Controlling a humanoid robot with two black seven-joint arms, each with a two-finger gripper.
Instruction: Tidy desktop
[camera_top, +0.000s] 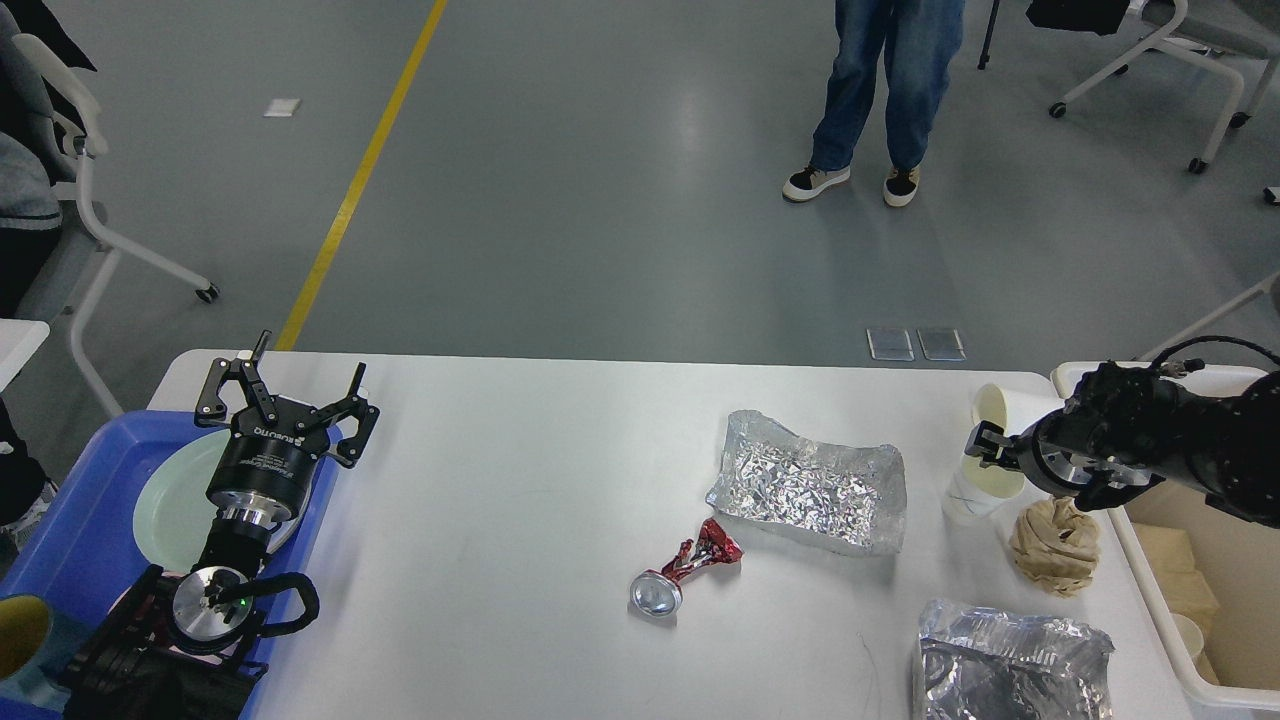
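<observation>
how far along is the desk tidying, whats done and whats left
Early to midway. Done: a plate sits in the blue tray, some items lie in the cream bin. In hand: the right gripper is at the paper cups; its grip is unclear. Left: two foil pieces, crushed red can, brown paper wad.

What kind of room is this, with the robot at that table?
Probably a lab or open workshop hall, not a home: a grey floor with a yellow line, wheeled office chairs, and a person standing by while litter sits staged on the desktop.
</observation>
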